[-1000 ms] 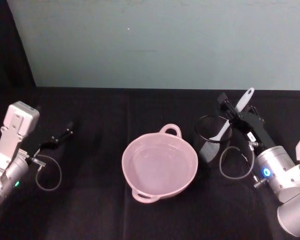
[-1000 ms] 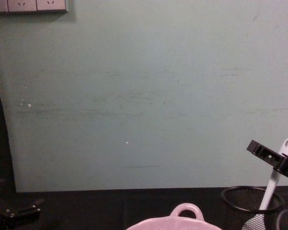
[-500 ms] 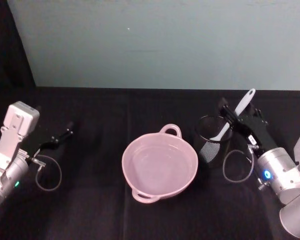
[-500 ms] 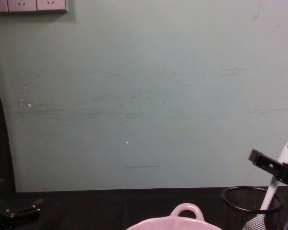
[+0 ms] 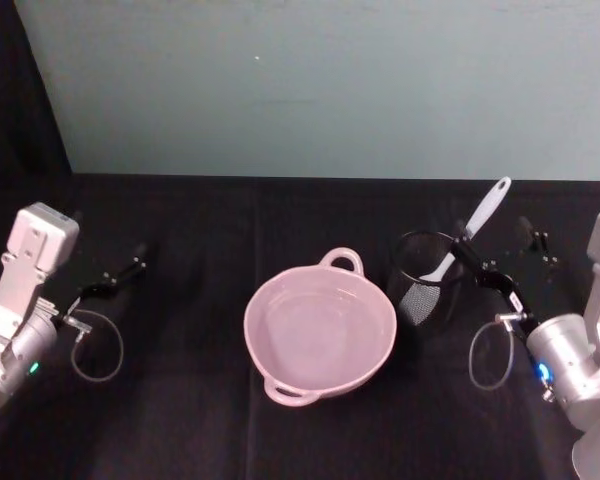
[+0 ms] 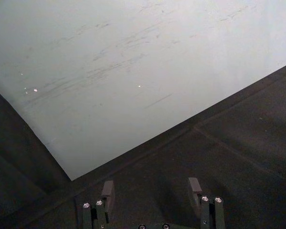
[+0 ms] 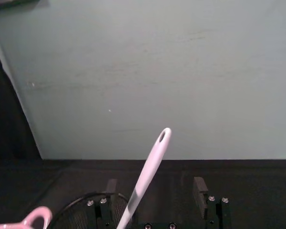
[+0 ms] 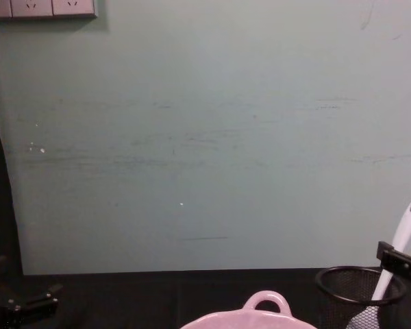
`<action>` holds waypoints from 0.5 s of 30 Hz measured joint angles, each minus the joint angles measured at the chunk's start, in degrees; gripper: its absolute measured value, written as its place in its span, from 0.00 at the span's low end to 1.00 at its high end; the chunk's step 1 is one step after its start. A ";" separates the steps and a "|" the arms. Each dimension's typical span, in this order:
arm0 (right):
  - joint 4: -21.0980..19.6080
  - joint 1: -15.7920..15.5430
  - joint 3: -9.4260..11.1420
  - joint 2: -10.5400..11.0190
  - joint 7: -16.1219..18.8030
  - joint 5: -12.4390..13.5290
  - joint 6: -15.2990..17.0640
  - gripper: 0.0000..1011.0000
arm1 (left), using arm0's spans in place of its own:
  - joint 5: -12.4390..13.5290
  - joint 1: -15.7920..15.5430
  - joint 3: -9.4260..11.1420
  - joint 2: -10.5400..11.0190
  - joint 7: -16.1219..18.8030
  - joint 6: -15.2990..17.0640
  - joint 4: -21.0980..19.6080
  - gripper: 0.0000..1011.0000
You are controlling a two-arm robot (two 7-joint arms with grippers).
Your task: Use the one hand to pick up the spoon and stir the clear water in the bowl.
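The pale pink bowl (image 5: pixel 320 325) holds clear water at the middle of the black table; its loop handle (image 8: pixel 266 301) shows in the chest view. The white spoon (image 5: pixel 475 225) stands tilted in a black wire-mesh cup (image 5: pixel 425 290) just right of the bowl, hole end up. My right gripper (image 5: pixel 495 248) is open beside the cup, to its right. In the right wrist view the spoon handle (image 7: pixel 150 174) rises in line with the gap of the right gripper (image 7: pixel 153 187), with neither finger touching it. The left gripper (image 5: pixel 120 275) rests open at the far left.
A pale green wall (image 5: pixel 310 90) closes off the table's far side. Cable loops hang by each wrist (image 5: pixel 98 345). Bare black cloth (image 5: pixel 200 230) lies between the left gripper and the bowl, and also in front of the bowl.
My right gripper has pulled back to the right and lower, away from the upper part of the spoon handle. The spoon, cup, bowl and left arm have not moved.
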 joint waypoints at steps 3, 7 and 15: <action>-2.12 -1.65 -0.04 0.49 -0.65 -1.95 0.19 0.99 | 0.00 0.00 0.00 0.00 0.00 0.00 0.00 0.99; -5.12 -4.18 0.39 0.99 -0.79 -3.20 0.46 0.99 | 0.00 0.00 0.00 0.00 0.00 0.00 0.00 0.99; -10.90 -10.46 2.40 1.54 -1.31 -4.93 -1.08 0.99 | 0.00 0.00 0.00 0.00 0.00 0.00 0.00 0.99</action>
